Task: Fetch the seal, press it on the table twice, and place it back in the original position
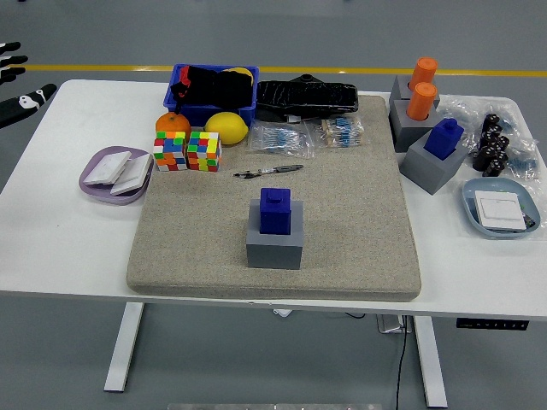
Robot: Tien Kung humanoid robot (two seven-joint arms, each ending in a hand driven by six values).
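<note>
Here, seals: four holders are in view. One blue seal (275, 210) stands upright in a grey block holder (274, 243) near the middle of the mat; its long axis runs straight up, and a small knob on top faces the ceiling.
Second blue seal (444, 137): it stands tilted in its own grey block (430, 167) on the right side of the surface, just off the mat.
Orange seals (422, 88): two, upright, one behind the other, each in a darker grey holder behind that block.
Mat (342, 222): one large beige pad, covering most of the white surface (60, 231).
Left hand (19, 81): at the far left edge, above the surface's corner, well apart from every seal. Its black fingers are spread and relaxed, holding nothing.
Right hand: not visible.
Puzzle cubes (187, 151): two, multicoloured, touching side by side at the mat's far left corner.
Fruit: one orange (173, 123) and one lemon (226, 128), just behind the cubes.
Pen (268, 172): one, lying on the mat behind the centre seal, pointing left to right.
Bins: one blue bin (190, 113) with dark contents, one black tray (306, 99) beside it.
Dishes: one purple dish (96, 182) at left, one blue dish (475, 209) at right, each holding white pieces.
Packets (308, 135): small clear bags, count unclear.
</note>
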